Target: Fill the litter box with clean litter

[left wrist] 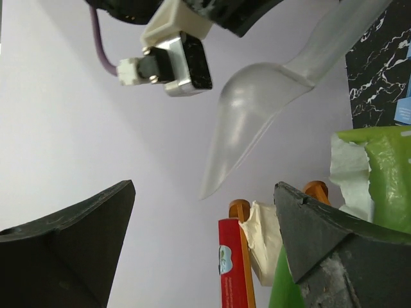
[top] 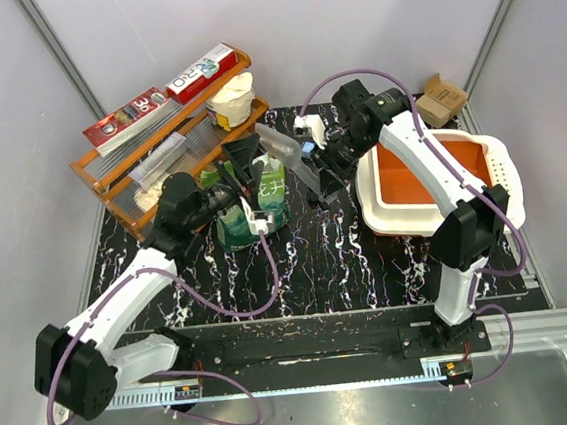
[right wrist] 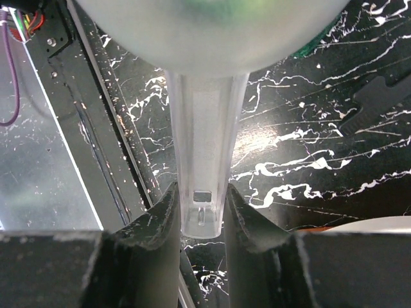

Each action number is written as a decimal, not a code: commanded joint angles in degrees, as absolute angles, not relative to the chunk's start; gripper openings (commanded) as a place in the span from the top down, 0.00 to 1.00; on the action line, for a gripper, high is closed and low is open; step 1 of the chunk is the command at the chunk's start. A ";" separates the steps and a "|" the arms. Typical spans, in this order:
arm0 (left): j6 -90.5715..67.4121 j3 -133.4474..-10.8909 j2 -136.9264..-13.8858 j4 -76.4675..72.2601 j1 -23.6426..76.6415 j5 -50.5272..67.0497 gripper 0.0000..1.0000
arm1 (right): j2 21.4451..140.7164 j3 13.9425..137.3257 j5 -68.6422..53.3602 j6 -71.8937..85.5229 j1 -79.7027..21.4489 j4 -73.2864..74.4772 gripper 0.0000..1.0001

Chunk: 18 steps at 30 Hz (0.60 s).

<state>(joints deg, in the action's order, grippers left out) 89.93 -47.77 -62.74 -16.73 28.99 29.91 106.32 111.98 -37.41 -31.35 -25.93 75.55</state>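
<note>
We see the litter box (top: 393, 224) orange inside with a white rim, the surface (top: 318, 259) black with white veins. The pouch (top: 271, 189) is green, the scoop (right wrist: 204, 173) frosted clear, the rack (top: 110, 189) orange.

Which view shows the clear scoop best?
Left wrist: the scoop shows its whole bowl, sharp. Right wrist shows the handle clamped in the right gripper, bowl blurred; top external shows it small.

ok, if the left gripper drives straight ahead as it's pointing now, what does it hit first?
Probably the clear scoop held by the right gripper: its tip hangs in line with the gap of the open left gripper. Behind it only bare wall shows. Depth is unclear.
</note>
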 commanded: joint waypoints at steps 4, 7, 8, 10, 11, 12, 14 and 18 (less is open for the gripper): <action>98.17 -47.37 -66.53 -27.77 30.67 34.89 0.07 | 104.50 113.91 -42.01 -34.01 -26.10 80.33 1.00; 98.70 -47.37 -67.23 -28.12 31.90 35.33 0.08 | 104.76 113.99 -42.27 -33.31 -26.10 80.59 1.00; 99.05 -47.46 -67.58 -28.56 32.51 34.98 0.10 | 105.03 114.17 -42.62 -33.22 -26.19 81.20 1.00; 99.67 -47.90 -68.81 -29.61 33.13 34.28 0.15 | 105.82 115.05 -42.89 -33.40 -26.10 82.09 1.00; 100.36 -48.16 -69.34 -29.79 33.57 33.93 0.17 | 106.08 115.40 -42.98 -33.57 -26.10 82.87 1.00; 100.63 -48.86 -70.39 -29.97 33.75 33.93 0.19 | 106.43 115.92 -43.07 -33.57 -26.19 83.14 1.00; 101.25 -49.74 -71.36 -29.62 34.10 33.58 0.25 | 106.52 116.19 -43.15 -33.84 -26.02 83.67 1.00; 103.62 -51.41 -74.17 -28.04 34.19 32.70 0.39 | 106.09 115.84 -42.89 -34.10 -26.10 84.02 1.00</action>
